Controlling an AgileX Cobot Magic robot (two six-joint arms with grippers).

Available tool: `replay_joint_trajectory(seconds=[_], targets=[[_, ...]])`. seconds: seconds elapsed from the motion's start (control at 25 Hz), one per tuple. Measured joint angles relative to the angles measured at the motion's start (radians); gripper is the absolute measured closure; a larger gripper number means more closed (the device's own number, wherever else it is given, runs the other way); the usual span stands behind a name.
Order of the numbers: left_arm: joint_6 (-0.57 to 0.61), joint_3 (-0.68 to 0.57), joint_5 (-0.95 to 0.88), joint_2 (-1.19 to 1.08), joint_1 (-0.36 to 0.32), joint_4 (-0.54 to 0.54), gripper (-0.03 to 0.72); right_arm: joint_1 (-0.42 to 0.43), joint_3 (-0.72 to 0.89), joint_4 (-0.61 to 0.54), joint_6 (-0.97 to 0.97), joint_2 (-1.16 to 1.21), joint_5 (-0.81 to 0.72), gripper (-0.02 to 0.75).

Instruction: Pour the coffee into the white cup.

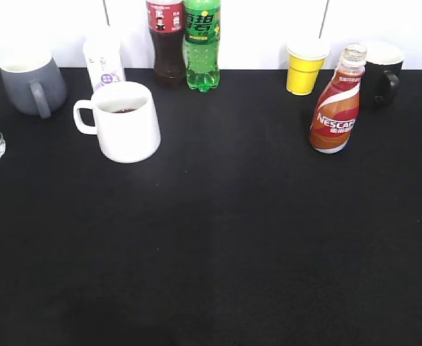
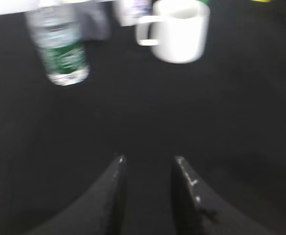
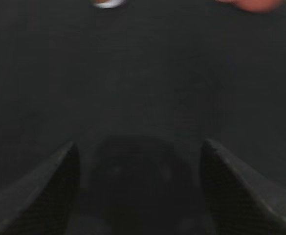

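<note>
The coffee bottle [image 1: 335, 115] stands upright at the right of the black table, uncapped, its clear neck empty. The white cup [image 1: 126, 121] stands at the left with dark liquid inside, handle to the left. It also shows in the left wrist view [image 2: 180, 30]. Neither gripper shows in the exterior view. My left gripper [image 2: 148, 159] is open and empty, high over bare table, well short of the cup. My right gripper [image 3: 139, 146] is wide open and empty over bare table. An orange blur at the top edge of the right wrist view [image 3: 253, 4] may be the coffee bottle.
A grey mug [image 1: 32, 83], a white carton [image 1: 104, 61], a cola bottle [image 1: 166, 40] and a green bottle [image 1: 201, 45] stand along the back. A yellow cup [image 1: 305, 66] and black mug [image 1: 380, 74] stand behind the coffee. A green-labelled water bottle [image 2: 59, 46] stands at far left.
</note>
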State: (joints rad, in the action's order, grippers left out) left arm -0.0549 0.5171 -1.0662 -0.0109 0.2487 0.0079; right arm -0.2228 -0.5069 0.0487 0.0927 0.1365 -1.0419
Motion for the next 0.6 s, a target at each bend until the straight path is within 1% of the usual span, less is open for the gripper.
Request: replay_joint_trajectory(seconds=[0.08,0.16,0.32,0.6], targets=[[0.000,0.000,0.000,0.016,-0.091,0.001,0.453,0.079,0.000,0.000,0.000,-0.036,0.000,0.162],[0.000,0.000,0.000,0.018,-0.147,0.001,0.453,0.126,0.000,-0.001,0.000,-0.106,0.000,0.162],[0.000,0.000,0.001,0.018,-0.188,0.001,0.453,0.133,0.002,-0.001,0.000,-0.144,0.000,0.162],[0.000,0.000,0.003,0.018,-0.190,0.001,0.453,0.133,0.002,-0.001,0.000,-0.145,0.000,0.162]])
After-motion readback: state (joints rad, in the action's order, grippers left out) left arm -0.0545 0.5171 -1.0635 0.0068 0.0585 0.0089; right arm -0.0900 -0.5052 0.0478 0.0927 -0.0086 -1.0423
